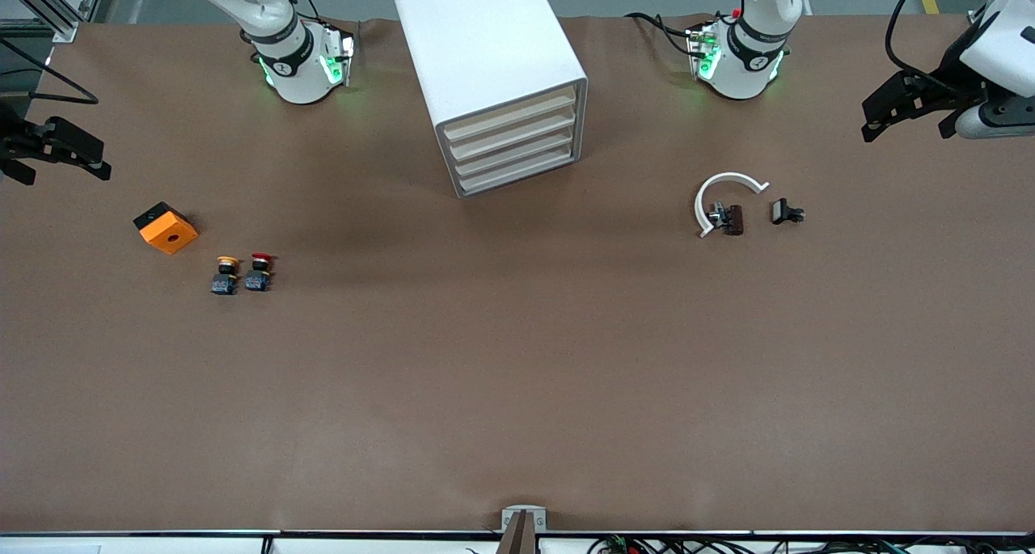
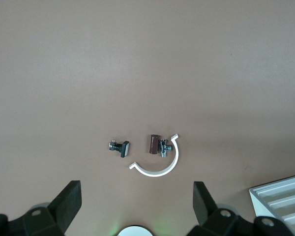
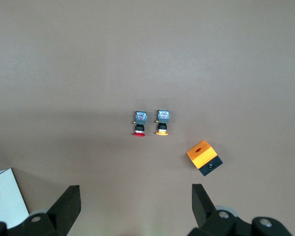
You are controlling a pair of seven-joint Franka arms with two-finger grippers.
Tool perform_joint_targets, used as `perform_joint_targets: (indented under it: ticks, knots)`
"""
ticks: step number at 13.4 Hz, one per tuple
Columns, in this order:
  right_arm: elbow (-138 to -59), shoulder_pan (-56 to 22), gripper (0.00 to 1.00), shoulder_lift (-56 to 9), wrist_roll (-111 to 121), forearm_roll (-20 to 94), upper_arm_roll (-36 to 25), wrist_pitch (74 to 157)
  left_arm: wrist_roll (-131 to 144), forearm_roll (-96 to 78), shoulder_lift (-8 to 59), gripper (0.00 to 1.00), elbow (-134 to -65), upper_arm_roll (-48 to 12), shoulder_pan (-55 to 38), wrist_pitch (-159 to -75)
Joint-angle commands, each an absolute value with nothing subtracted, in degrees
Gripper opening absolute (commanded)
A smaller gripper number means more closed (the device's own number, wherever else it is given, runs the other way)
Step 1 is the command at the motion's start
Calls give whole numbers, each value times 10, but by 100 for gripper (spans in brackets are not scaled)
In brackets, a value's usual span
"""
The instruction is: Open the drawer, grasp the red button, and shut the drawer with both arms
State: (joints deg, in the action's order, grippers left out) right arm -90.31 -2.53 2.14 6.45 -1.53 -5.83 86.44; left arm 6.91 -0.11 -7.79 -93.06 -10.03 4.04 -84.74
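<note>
The red-capped button (image 1: 259,272) (image 3: 139,124) stands on the brown table toward the right arm's end, beside a yellow-capped one (image 1: 226,275). The white drawer cabinet (image 1: 493,77) sits between the two arm bases, and all of its drawers (image 1: 517,145) are shut. My right gripper (image 1: 63,174) (image 3: 136,191) hangs open over the table edge at its own end, holding nothing. My left gripper (image 1: 906,129) (image 2: 137,189) hangs open over the table at the left arm's end, also holding nothing. Neither gripper touches anything.
An orange block (image 1: 166,227) lies close to the two buttons, farther from the front camera. Toward the left arm's end lie a white curved clamp (image 1: 724,198), a brown piece (image 1: 732,218) and a small black part (image 1: 784,212).
</note>
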Motion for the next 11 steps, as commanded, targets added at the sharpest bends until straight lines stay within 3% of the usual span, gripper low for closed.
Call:
perform_joint_targets:
  ticks: [1, 11]
  knots:
    - [-882, -7, 100, 11, 49, -4, -53, 853, 61, -7, -76, 100, -925, -92, 39, -842]
    - [-882, -8, 100, 10, 40, -1, -51, 852, 66, 2, -54, 100, -916, -91, 38, -838]
